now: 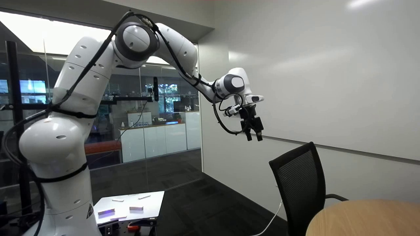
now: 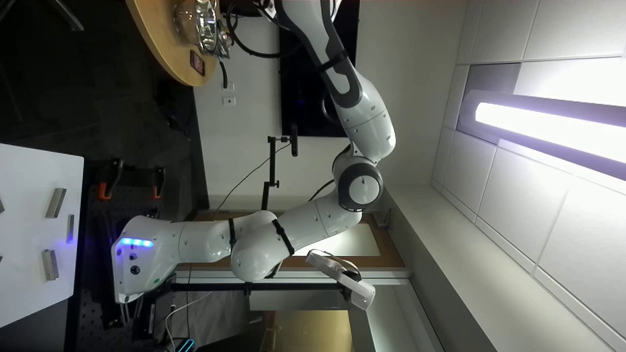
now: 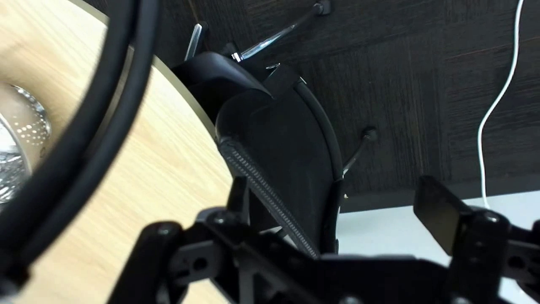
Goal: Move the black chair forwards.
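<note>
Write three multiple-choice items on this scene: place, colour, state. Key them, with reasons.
1. Where is the black chair? A) beside the wooden table; B) on the table; C) in the jaws.
2. What colour is the cord on the floor? A) red; B) green; C) white.
3. How are the jaws? A) shut on the cord; B) open; C) shut empty.

Key, by the wrist view: 1 A, it stands at the table's edge; 2 C, white shows over dark floor; 3 B, a wide gap parts them.
</note>
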Available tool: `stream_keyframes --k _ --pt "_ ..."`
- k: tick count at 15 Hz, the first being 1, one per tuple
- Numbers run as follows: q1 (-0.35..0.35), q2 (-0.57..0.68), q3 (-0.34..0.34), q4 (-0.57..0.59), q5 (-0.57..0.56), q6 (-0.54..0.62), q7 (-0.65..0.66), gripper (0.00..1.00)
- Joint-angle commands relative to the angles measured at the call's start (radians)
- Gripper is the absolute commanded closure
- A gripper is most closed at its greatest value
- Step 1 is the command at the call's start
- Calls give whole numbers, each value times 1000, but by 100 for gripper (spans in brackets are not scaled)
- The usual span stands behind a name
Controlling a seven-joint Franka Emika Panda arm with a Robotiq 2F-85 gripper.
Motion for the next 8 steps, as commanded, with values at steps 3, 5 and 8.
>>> stream_keyframes --k 3,5,8 --pt "-19 -328 20 -241 -38 -6 240 0" --pt "-45 -439 38 -322 -45 -4 322 0" --pt "-104 -605 79 -447 -41 -2 404 0"
